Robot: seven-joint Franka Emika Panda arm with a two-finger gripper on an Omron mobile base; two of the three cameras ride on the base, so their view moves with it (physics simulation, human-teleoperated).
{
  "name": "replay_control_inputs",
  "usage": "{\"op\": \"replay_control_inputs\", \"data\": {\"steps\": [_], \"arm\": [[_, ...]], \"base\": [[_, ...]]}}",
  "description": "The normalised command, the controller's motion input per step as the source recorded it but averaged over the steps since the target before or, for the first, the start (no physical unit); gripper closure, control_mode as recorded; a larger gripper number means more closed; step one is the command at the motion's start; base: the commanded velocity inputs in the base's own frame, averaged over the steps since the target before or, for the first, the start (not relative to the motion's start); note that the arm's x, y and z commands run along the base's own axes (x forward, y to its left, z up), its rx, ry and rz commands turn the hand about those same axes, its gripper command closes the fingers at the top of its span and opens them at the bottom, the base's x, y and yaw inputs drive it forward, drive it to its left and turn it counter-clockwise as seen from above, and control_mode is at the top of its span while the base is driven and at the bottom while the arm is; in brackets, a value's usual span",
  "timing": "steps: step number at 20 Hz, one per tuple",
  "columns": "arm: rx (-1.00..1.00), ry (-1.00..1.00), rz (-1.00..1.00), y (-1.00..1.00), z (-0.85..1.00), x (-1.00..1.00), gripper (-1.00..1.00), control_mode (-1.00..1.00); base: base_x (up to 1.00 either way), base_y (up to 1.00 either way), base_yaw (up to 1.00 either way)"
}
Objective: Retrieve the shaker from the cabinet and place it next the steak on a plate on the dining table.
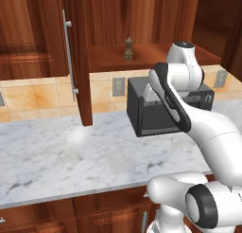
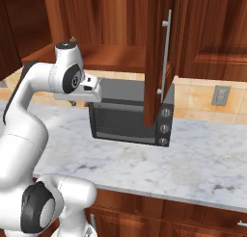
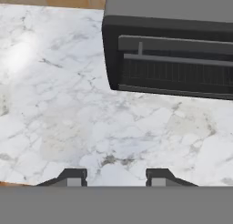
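On the open cabinet's (image 1: 78, 57) lower shelf, well above the bench (image 1: 71, 156), stands the shaker (image 1: 128, 49). It sits upright, long axis vertical, knob on top, alone on the shelf boards and a little in from the front lip. From the left base view it lies up and to the left of my wrist, farther back toward the wall.

My tool (image 3: 116, 176) is pointed the wrong way for it: the hand view looks down at the marble and the dark toaster oven (image 3: 170, 50), so the fingers aim at the bench rather than at the shelf. The two tips stand apart with nothing between them, so I read the tool as released and empty.

In my judgement the coming move turns on that height gap. I would need to raise the hand above the oven, tip it toward horizontal, and come in from the front so the fingers straddle the shaker's waist. The swung-out door and its silver handle (image 1: 69, 54) hang left of the opening, which I would keep clear of.
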Motion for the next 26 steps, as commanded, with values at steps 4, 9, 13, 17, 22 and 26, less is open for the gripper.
{"op": "replay_control_inputs", "data": {"steps": [4,9,13,17,22,26], "arm": [[-0.02,-0.15,0.0,0.01,0.04,-0.38,-1.0,-1.0],[0.01,-0.4,-0.01,0.0,0.12,-0.74,-1.0,-1.0],[0.07,-0.29,0.0,0.0,0.5,-0.47,-1.0,-1.0],[0.04,-0.24,0.0,0.0,0.68,-0.28,-1.0,-1.0],[0.0,-0.2,0.0,0.13,0.64,-0.14,-1.0,-1.0],[0.0,-0.16,0.0,0.28,0.67,0.0,-1.0,-1.0]], "base": [[0.0,0.0,0.0],[0.0,0.0,0.0],[0.0,0.0,0.0],[0.0,0.0,0.0],[0.0,0.0,0.0],[0.0,0.0,0.0]]}}
